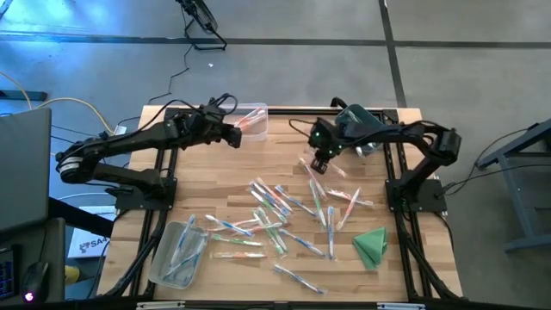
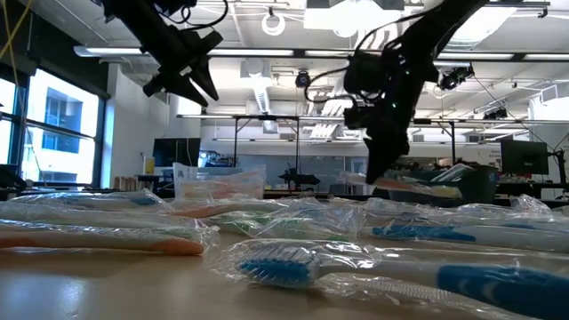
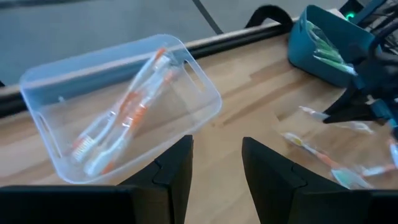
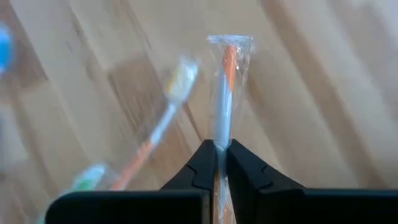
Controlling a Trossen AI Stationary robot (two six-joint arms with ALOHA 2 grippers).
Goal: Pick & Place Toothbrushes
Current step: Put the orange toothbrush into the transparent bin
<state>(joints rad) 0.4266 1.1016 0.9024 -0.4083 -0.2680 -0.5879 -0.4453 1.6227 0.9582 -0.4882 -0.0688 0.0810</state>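
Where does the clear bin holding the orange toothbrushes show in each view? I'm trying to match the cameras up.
High view: the clear bin sits at the table's far edge, just beyond the left end effector.
Low view: mid-left, behind the wrapped toothbrushes.
Left wrist view: upper left, ahead of the open fingers.
Right wrist view: not in it.
Shared landmark: the teal bin.
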